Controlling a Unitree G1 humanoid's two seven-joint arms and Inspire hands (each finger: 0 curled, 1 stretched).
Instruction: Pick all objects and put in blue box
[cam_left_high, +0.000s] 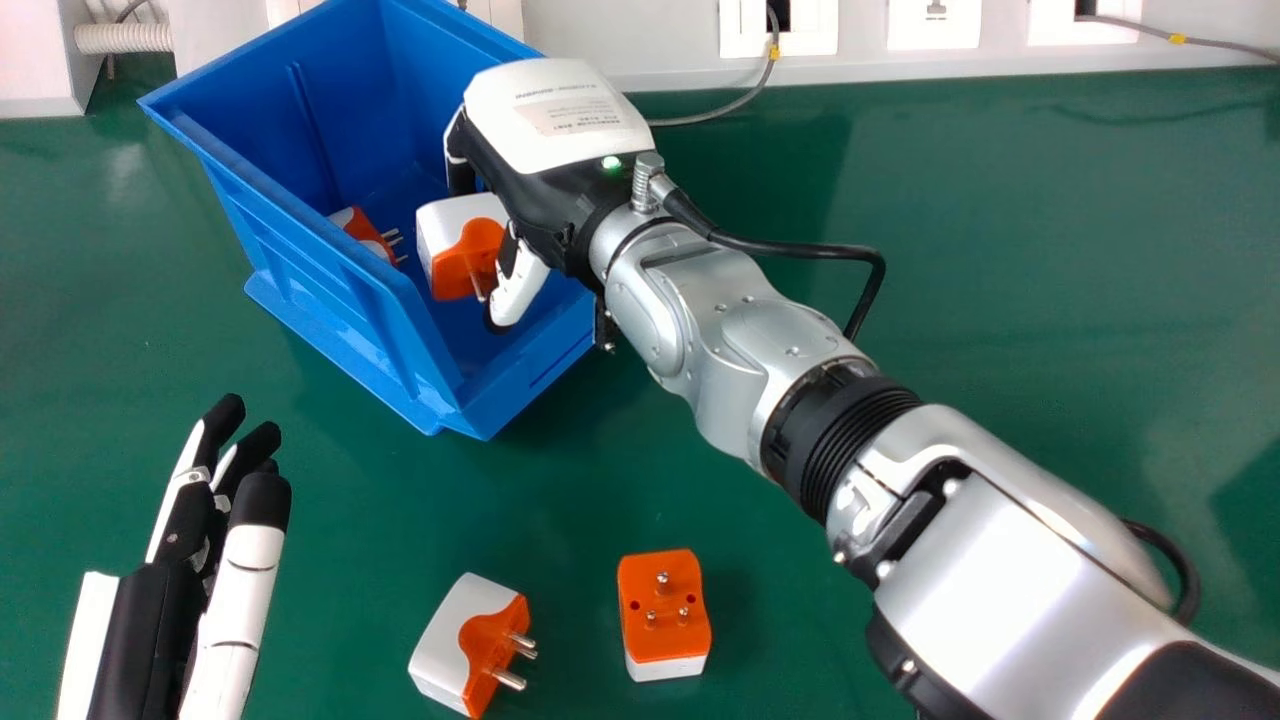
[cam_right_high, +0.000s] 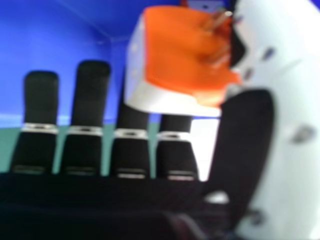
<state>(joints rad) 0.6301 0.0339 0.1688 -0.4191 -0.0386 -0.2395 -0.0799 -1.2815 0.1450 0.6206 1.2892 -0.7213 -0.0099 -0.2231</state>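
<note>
**My right hand (cam_left_high: 550, 120) pinches a plug over the blue box**

From my seat far away, I see my right hand over the blue box (cam_left_high: 320, 300). It has the held plug (cam_left_high: 465, 250) between its thumb (cam_left_high: 520, 285) and its fingers (cam_right_high: 90, 95). The held plug is white and orange, and its metal pins point toward the thumb side. In the right hand view, the orange part faces me and the long black fingers lie behind it.

There is a plug inside the box (cam_left_high: 365, 232) too. It sits low down, near the side wall, and part of it is hidden by the rim.

Two more are on the green table (cam_left_high: 1050, 300), near the bottom of the head view. The plug on the left (cam_left_high: 465, 645) lies tilted, with its pins pointing to the right. The plug on the right (cam_left_high: 665, 610) has its orange face and three pins up. These two are near each other but do not touch.

My left hand (cam_left_high: 150, 620) is at the lower left of the head view, over the table. Its fingers are straight and it has let its grip go loose, with nothing in it.

Behind the table is a white wall (cam_left_high: 620, 30) with sockets (cam_left_high: 935, 22) and a gray cord (cam_left_high: 765, 78) that runs down behind my right hand.
</note>
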